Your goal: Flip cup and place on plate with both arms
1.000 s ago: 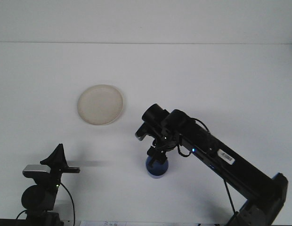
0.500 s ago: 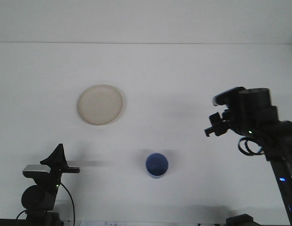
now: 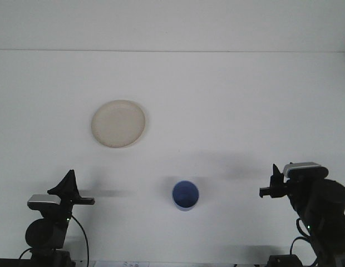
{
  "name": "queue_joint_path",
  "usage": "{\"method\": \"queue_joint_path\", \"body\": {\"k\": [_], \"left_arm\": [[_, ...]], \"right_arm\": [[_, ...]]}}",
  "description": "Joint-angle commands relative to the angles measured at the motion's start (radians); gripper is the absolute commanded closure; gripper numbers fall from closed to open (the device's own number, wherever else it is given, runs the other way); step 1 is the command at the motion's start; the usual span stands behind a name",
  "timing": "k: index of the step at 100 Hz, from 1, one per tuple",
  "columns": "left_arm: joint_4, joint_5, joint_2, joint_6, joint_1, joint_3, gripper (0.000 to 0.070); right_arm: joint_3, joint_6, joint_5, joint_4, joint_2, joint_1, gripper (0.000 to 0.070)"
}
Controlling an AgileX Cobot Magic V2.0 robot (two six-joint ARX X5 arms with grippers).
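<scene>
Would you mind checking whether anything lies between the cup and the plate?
Nothing visible does. The cup stands upright, mouth up, and only bare table lies between it and the plate. Both arms sit off to the sides.

A single front view looks from high behind the robot, forward and steeply down over the white table (image 3: 217, 100), far enough back to take in the far table edge at the top and both arms' wrists at the bottom corners.
</scene>
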Motion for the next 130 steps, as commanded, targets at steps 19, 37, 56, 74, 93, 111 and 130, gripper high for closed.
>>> {"method": "queue_joint_path", "body": {"k": [19, 37, 56, 74, 93, 111, 130], "left_arm": [[0.041, 0.004, -0.001, -0.01, 0.0, -0.019, 0.0688], [0.047, 0.004, 0.002, -0.087, 0.0, 0.05, 0.0688], [-0.141, 0.005, 0.107, -0.081, -0.004, 0.35, 0.0688], [-0.414, 0.077, 0.401, 0.018, -0.004, 0.727, 0.0688], [-0.7, 0.278, 0.737, 0.039, -0.006, 1.064, 0.0688], [-0.783, 0.407, 0.95, 0.039, -0.048, 1.195, 0.0688], [-0.777, 0.503, 1.102, 0.049, -0.129, 1.196, 0.059]], "right_arm": [[-0.104, 0.041, 0.0, 0.045, -0.128, 0.001, 0.07], [-0.104, 0.041, 0.0, 0.061, -0.135, 0.001, 0.07], [-0.104, 0.043, -0.001, 0.063, -0.134, 0.001, 0.07], [-0.104, 0.045, 0.0, 0.068, -0.134, 0.001, 0.07], [-0.104, 0.045, -0.001, 0.067, -0.134, 0.001, 0.07], [-0.104, 0.046, -0.001, 0.066, -0.134, 0.001, 0.07], [-0.104, 0.046, -0.001, 0.066, -0.134, 0.001, 0.07]]}}
